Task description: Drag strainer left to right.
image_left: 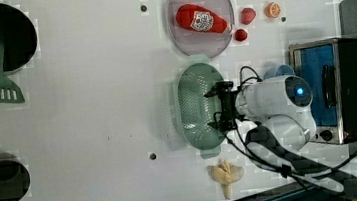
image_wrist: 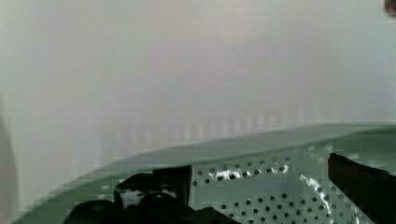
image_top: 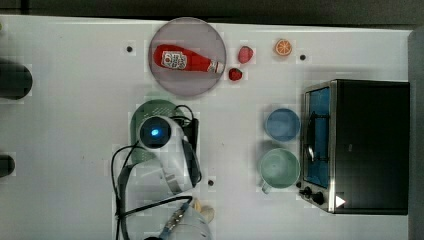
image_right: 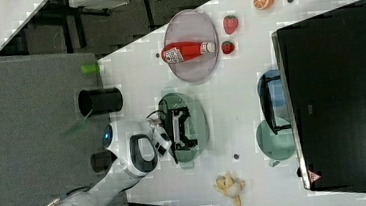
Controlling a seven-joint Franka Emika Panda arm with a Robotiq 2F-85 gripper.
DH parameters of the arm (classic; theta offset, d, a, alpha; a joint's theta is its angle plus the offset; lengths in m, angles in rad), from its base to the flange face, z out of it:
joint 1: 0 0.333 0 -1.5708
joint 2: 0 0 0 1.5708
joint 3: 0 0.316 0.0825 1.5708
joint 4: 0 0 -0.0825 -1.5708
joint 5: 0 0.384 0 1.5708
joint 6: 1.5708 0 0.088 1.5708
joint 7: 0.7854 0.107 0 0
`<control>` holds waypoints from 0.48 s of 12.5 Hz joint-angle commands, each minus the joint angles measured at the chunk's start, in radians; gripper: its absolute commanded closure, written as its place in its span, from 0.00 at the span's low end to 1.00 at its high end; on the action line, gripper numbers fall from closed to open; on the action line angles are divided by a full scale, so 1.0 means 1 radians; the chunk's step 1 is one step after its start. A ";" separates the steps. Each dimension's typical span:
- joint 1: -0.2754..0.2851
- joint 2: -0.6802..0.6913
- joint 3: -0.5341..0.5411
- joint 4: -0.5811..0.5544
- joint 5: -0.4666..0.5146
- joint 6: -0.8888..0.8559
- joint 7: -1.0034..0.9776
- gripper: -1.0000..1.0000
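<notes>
The arm [image_left: 277, 105] is clad in smooth white rounded shells, with darker grey bands seen at the joints. A round cap on the wrist segment is marked by a glowing blue light [image_top: 154, 132], which is also seen as a blue dot in the left view and the right view. The gripper [image_left: 220, 110] is built of black parts, with a blocky black body and two black fingers [image_wrist: 359, 184]. Black cables [image_top: 122, 175] are looped along the white links and are carried back toward the base. A silver connector [image_top: 177, 217] is fitted near the lower link in the top view.
</notes>
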 commanded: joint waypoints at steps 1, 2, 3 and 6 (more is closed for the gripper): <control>-0.037 -0.030 -0.049 -0.008 -0.002 0.007 -0.148 0.00; -0.038 -0.032 -0.073 -0.011 -0.002 0.007 -0.163 0.00; -0.038 -0.033 -0.096 -0.014 -0.002 0.007 -0.182 0.00; -0.040 -0.037 -0.163 -0.021 -0.002 0.008 -0.245 0.00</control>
